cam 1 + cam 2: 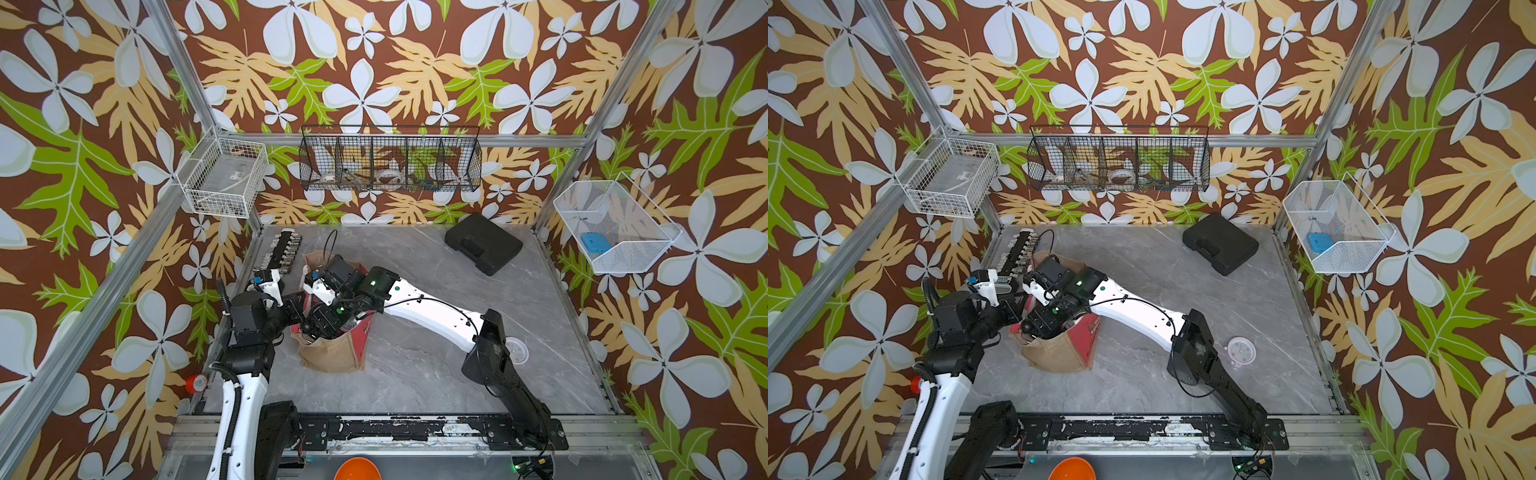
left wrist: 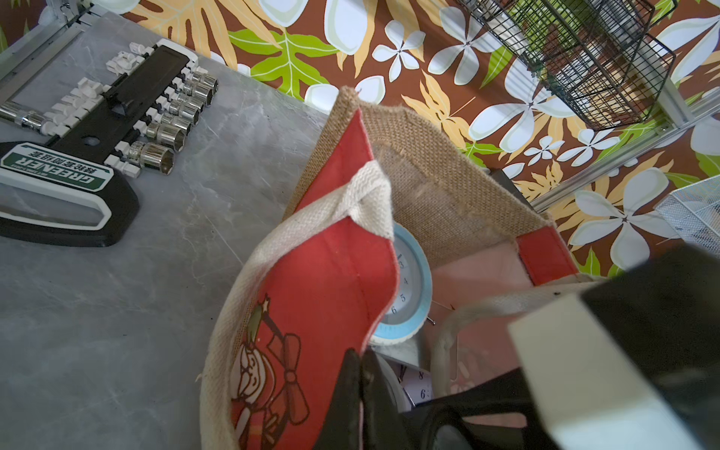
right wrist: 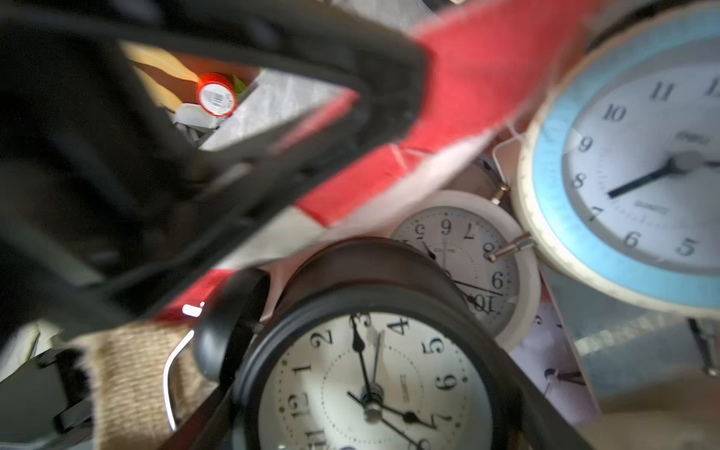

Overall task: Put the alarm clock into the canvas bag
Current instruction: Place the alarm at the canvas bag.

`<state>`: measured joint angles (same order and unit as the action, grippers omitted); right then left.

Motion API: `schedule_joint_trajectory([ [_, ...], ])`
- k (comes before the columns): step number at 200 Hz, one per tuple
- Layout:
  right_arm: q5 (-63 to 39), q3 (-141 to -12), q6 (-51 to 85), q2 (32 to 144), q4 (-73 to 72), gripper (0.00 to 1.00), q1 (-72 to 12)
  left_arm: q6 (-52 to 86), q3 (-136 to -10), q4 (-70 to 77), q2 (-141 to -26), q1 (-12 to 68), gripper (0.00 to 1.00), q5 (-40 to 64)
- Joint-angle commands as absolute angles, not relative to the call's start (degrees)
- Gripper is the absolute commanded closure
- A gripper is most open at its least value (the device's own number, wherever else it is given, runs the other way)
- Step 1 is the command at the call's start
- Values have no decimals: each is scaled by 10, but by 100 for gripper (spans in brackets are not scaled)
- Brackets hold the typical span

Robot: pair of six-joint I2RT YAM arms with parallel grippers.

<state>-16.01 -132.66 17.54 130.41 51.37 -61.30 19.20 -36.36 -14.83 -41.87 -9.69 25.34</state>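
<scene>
Placing step: the right gripper point(image 3: 370, 366), clamped on the black clock point(image 3: 374, 393), is inside the bag point(image 1: 332, 353), left of centre in a top view. The left gripper point(image 2: 361, 374) is closed tight on the bag's red rim. Next, release the clock and lift clear of the handles.

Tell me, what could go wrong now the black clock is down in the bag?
The black alarm clock, between the right jaws, is close to a white clock and a blue-rimmed clock; dropped, it might bang their faces. The left jaws pinch the canvas bag by its red panel; if that slips, the bag may sag onto the right arm.
</scene>
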Motion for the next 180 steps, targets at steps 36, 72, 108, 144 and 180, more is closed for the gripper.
schedule_joint_trajectory([
  [36, -98, -1283, 200, 1283, 524, 33, -588, 191, -363, -138, -417, -97, 100, 255],
  [72, -80, -1304, 166, 1298, 557, 31, -611, 192, -364, -137, -416, -97, 100, 256],
  [108, -53, -1319, 142, 1319, 582, 27, -636, 193, -367, -133, -404, -98, 100, 255],
  [144, -33, -1328, 112, 1331, 614, 24, -643, 197, -369, -132, -395, -97, 100, 233],
  [180, -3, -1302, 51, 1299, 622, 14, -668, 197, -370, -136, -405, -97, 100, 228],
])
